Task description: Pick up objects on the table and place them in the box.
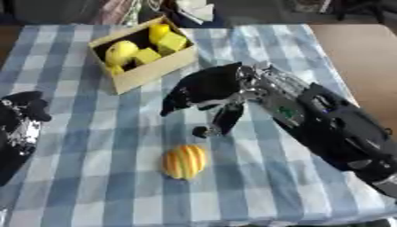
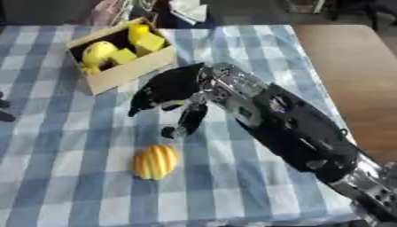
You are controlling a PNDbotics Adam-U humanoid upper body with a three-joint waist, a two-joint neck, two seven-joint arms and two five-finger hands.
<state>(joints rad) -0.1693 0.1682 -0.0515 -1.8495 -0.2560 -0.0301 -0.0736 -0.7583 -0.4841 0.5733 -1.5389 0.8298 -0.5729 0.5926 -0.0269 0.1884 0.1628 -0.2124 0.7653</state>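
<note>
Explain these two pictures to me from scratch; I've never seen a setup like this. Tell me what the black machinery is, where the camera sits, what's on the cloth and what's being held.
Both pictures come from the two eyes of one camera in a humanoid robot's head, looking down at its work, so they are nearly identical. A person steers the robot.

The big black and silver arm from the right ends in the right hand, which hangs over a table covered in blue and white checked cloth. Its fingers look relaxed and it holds nothing that I can see. The left hand shows at the left edge of the left eye view; whether it is open or shut is unclear.

On the cloth lies a yellow and orange striped croissant-like bread roll. Further back stands a wooden box already holding several yellow objects.
</note>
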